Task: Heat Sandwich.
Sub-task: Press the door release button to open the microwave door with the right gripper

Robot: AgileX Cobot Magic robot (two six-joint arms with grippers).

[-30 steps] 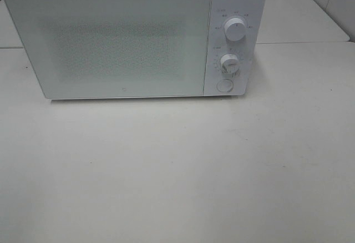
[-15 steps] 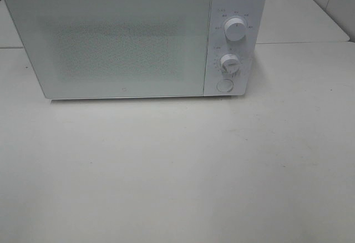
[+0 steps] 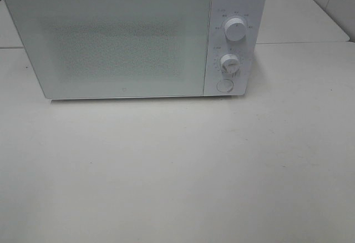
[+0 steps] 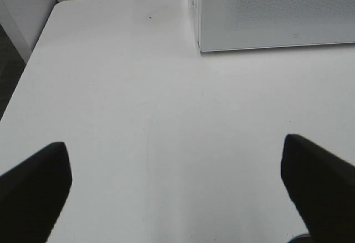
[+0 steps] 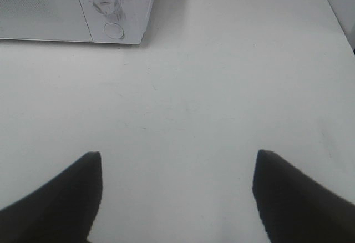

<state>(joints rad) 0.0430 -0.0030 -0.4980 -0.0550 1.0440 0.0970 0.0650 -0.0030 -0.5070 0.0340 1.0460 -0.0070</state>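
A white microwave (image 3: pixel 127 40) stands at the back of the table with its door shut; its corner also shows in the left wrist view as the microwave (image 4: pixel 277 13) and in the right wrist view as the microwave (image 5: pixel 77 10). The sandwich is out of view. My left gripper (image 4: pixel 176 185) hangs open over bare tabletop, well short of the microwave's lower left corner. My right gripper (image 5: pixel 176 190) is open too, over bare tabletop in front of the control panel side. Neither arm shows in the exterior high view.
Two knobs (image 3: pixel 235 31) and a round button (image 3: pixel 224 85) sit on the microwave's right panel. The white table (image 3: pixel 177 171) stretches in front. A second table (image 3: pixel 299 15) adjoins behind at the right. The table's left edge (image 4: pixel 22 82) drops to dark floor.
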